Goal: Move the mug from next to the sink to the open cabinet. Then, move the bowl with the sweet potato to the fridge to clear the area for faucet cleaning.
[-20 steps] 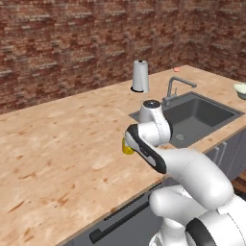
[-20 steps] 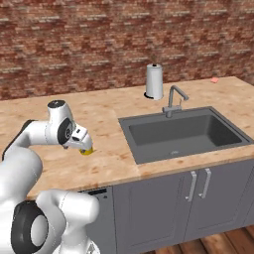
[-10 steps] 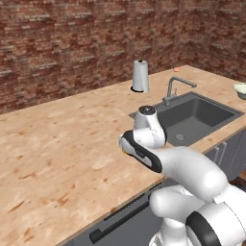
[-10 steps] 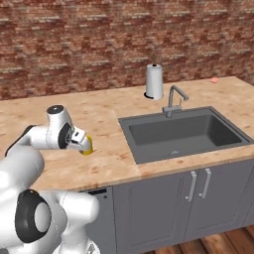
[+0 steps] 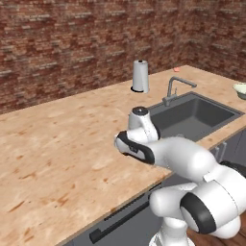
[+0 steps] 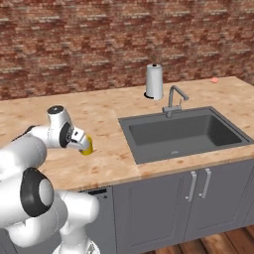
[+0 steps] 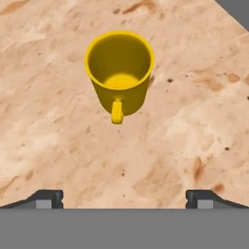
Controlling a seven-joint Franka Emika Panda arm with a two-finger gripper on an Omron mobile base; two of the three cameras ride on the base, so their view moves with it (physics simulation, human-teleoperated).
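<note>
Hand view: mug (image 7: 119, 73), bright yellow, stands upright on the bench (image 7: 58, 136), mouth up, empty inside. Its long axis runs vertical to the bench top; handle points toward the camera, i.e. back at the gripper (image 7: 124, 197). Mug sits ahead of the gripper & roughly centred betw. the two fingertips (image 7: 48, 198), well clear of both, nothing touching it. Gripper spread wide, released, nothing held.

Right base view: mug (image 6: 87, 145) partly hidden behind the hand, just beyond the gripper (image 6: 82, 140); it rests on the bench (image 6: 104, 119) left of the sink (image 6: 183, 134), apart from the basin rim, nearer the front edge than the brick wall. Arm reaches low over the bench from lower left.

Left base view: arm's wrist & forearm cover the mug's spot; mug hidden behind the hand here. Sink (image 5: 194, 115) lies to the right of the arm, faucet (image 5: 173, 91) at its back edge w. spout over the basin. Paper-towel roll (image 5: 140, 76) stands upright behind the faucet, nr. the wall. Bowl (image 5: 240, 90), pale green, sits on the bench at the far right edge, past the sink, cut off by the frame; contents cannot be told.

Right base view also: faucet (image 6: 172, 99) & paper-towel roll (image 6: 154, 82) behind the sink; grey cupboard doors (image 6: 198, 193) below it.
</note>
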